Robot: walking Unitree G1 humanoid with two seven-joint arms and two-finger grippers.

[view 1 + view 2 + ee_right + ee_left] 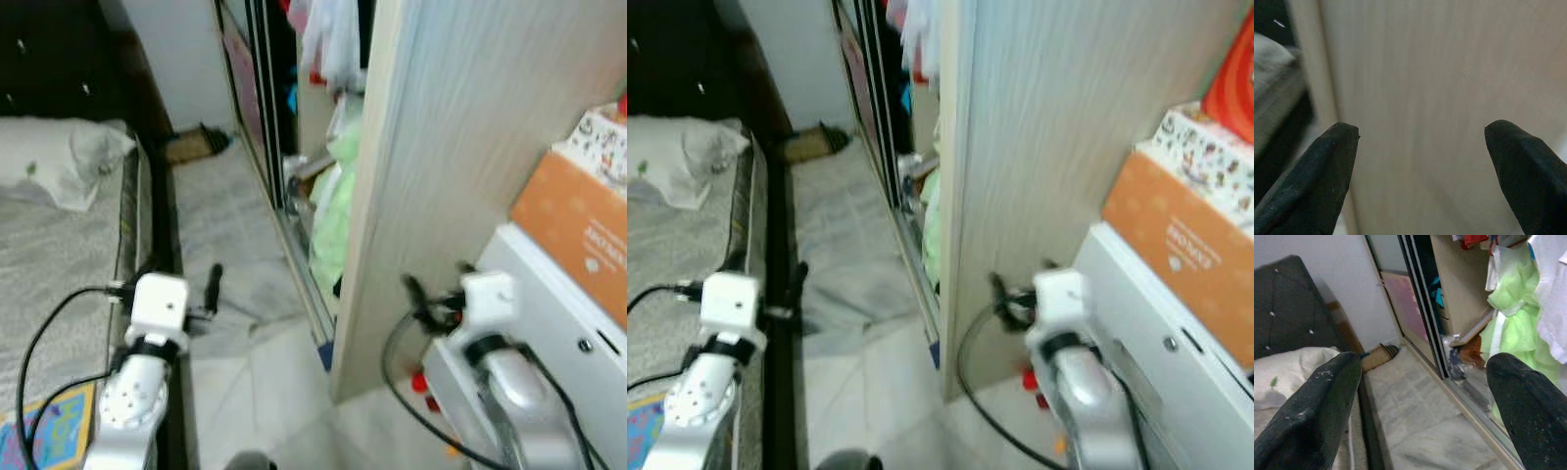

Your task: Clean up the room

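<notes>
My left gripper [211, 292] is held over the narrow floor strip beside the bed [69, 255], open with nothing between its fingers [1312, 411]. It points along the aisle toward the open wardrobe, where a light green garment [338, 206] and white clothes [331, 39] hang or spill out. My right gripper [436, 282] is also open and empty, close in front of the pale wooden wardrobe side panel [460, 147]. A white pillow [59, 157] lies at the head of the bed, and a colourful flat item [59, 426] lies near the bed's foot.
A brown item [194, 145] lies on the floor by the far wall. An orange box [578, 230] sits on a white unit [558, 323] at my right. Small red things [419, 380] lie at the panel's foot. The aisle of grey tiles [230, 235] is narrow.
</notes>
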